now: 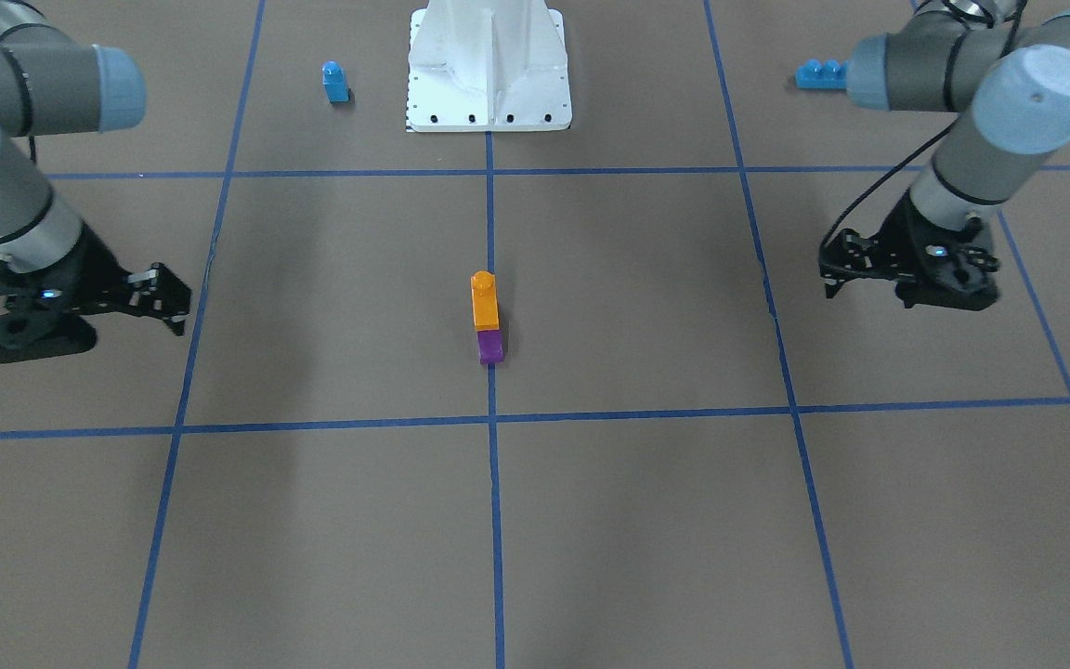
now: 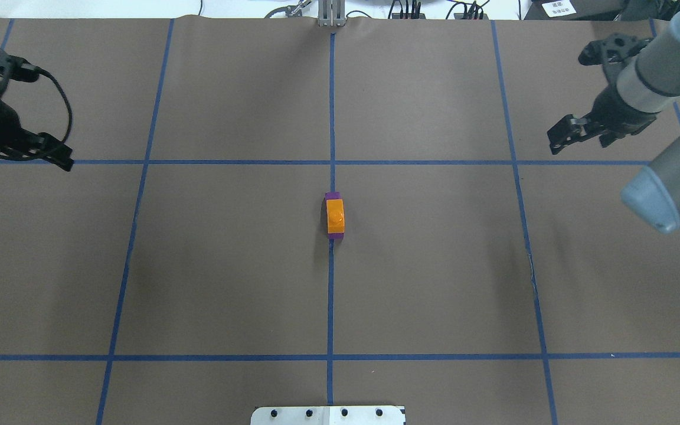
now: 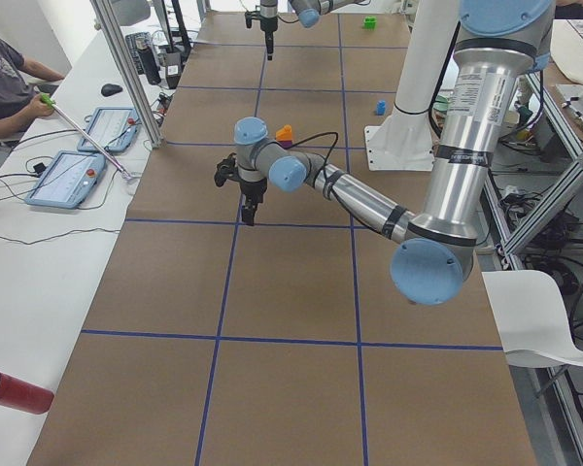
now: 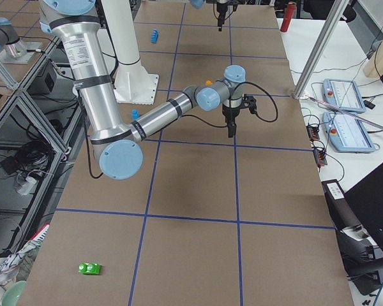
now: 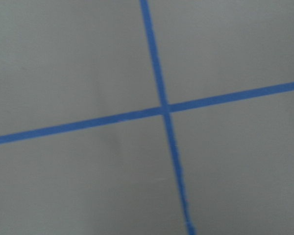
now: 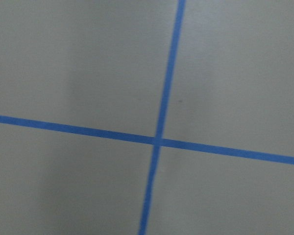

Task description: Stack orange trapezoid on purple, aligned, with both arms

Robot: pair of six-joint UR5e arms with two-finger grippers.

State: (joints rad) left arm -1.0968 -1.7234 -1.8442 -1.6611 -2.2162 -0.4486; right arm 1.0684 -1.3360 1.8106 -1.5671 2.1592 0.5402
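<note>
The orange trapezoid point(image 1: 485, 302) sits on top of the purple brick point(image 1: 490, 347) at the table's centre, on the middle blue tape line. From overhead the orange trapezoid point(image 2: 334, 215) covers most of the purple brick point(image 2: 332, 195), whose ends show on both sides. My left gripper point(image 1: 829, 269) hovers far to the stack's side, open and empty; it also shows in the overhead view point(image 2: 64, 160). My right gripper point(image 1: 175, 299) is far off on the other side, open and empty, and also shows overhead point(image 2: 557, 140). Both wrist views show only brown paper and crossing tape.
A small blue single-stud brick point(image 1: 335, 82) stands near the white robot base point(image 1: 489, 93). A long blue brick point(image 1: 821, 74) lies partly behind my left arm. A green brick point(image 4: 89, 268) lies at the table's right end. Blue tape lines grid the brown table.
</note>
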